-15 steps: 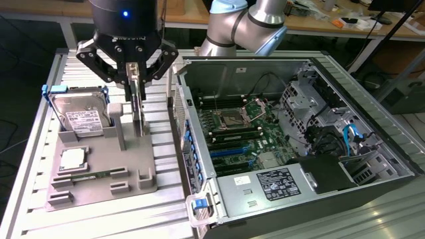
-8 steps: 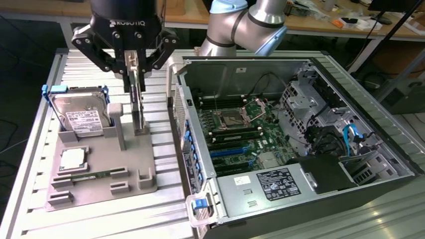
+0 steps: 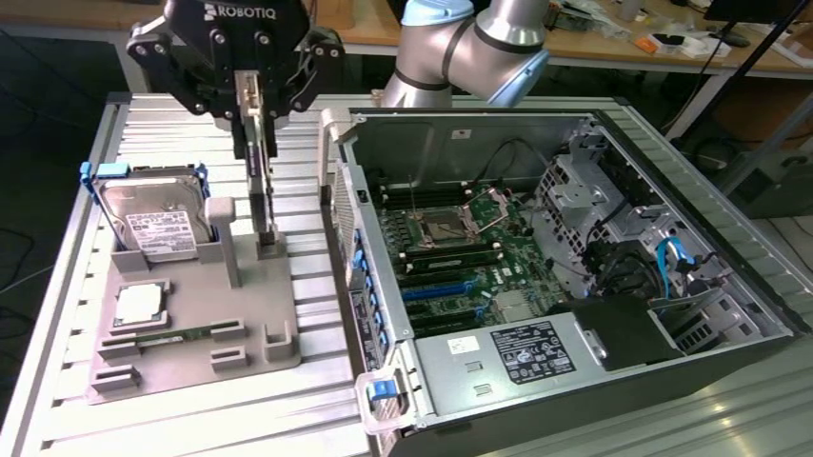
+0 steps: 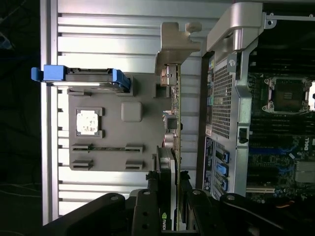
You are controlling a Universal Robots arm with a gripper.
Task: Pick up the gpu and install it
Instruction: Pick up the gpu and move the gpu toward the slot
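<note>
- Exterior view, upper left of the frame: the gripper (image 3: 258,119) points down, its fingers pressed together on the upper end of the gpu (image 3: 263,181).
- The gpu hangs edge-on as a narrow dark strip. Its lower end meets a slotted post of the grey holder (image 3: 178,362); whether it still sits in the slot cannot be told.
- Wrist view: the gripper (image 4: 169,196) clamps the gpu (image 4: 173,123) from both sides, and the silver bracket (image 4: 174,42) is at the far end.
- Just left of the card in the exterior view, a hard drive (image 3: 159,228) stands upright in the holder. Below it lie a processor chip (image 3: 139,303) and a memory stick (image 3: 171,335).
- Right of the card, close by, rises the case wall (image 3: 333,205) of the open computer, between the gpu and the motherboard (image 3: 464,252).
- The robot arm (image 3: 477,43) reaches in at top centre.
</note>
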